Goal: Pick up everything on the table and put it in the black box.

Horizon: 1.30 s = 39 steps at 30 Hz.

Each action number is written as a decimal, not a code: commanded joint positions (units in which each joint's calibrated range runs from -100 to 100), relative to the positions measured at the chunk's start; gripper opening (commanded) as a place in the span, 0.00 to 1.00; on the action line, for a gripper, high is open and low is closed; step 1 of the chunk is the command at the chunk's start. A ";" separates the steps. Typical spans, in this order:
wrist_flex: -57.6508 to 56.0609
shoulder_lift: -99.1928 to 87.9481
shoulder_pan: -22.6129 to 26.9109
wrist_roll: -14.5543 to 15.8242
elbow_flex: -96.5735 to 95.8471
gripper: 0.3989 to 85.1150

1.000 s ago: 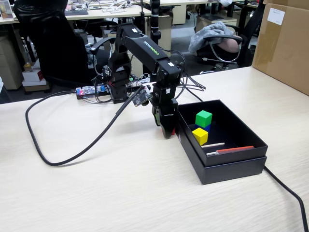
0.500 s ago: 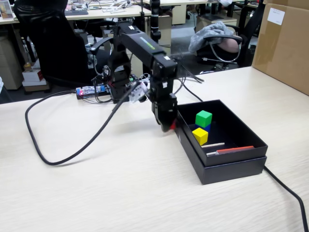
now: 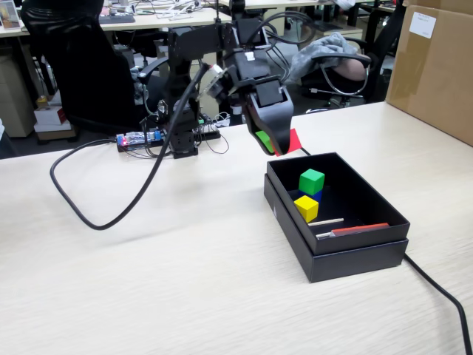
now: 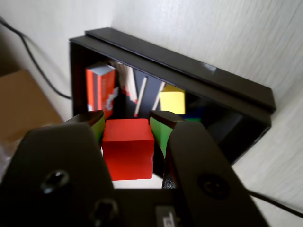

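My gripper (image 3: pixel 275 142) is shut on a red cube (image 4: pixel 129 147) and holds it in the air just behind the back left corner of the black box (image 3: pixel 355 255). The cube shows as a red corner (image 3: pixel 293 141) beside the green-padded fingers (image 3: pixel 264 140) in the fixed view. In the wrist view the gripper (image 4: pixel 129 124) clamps the cube between its green pads (image 4: pixel 157 133), with the box (image 4: pixel 189 78) ahead. Inside the box lie a green cube (image 3: pixel 311 180) on a blue one, a yellow cube (image 3: pixel 306 208), a red flat item (image 3: pixel 358 229) and a pale stick (image 3: pixel 326 221).
A black cable (image 3: pixel 111 214) loops over the table at the left, and another cable (image 3: pixel 443 292) runs from behind the box to the front right. A cardboard box (image 3: pixel 436 70) stands at the back right. The arm's base (image 3: pixel 181 140) stands at the table's back edge.
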 commanded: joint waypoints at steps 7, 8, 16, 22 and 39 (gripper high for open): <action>0.33 19.74 2.83 -0.05 11.14 0.08; 0.33 20.20 2.88 -0.05 11.14 0.08; 0.24 24.33 3.03 0.00 10.42 0.09; 0.24 25.02 2.98 -0.15 7.24 0.09; -0.88 -12.16 0.34 -0.59 -1.19 0.55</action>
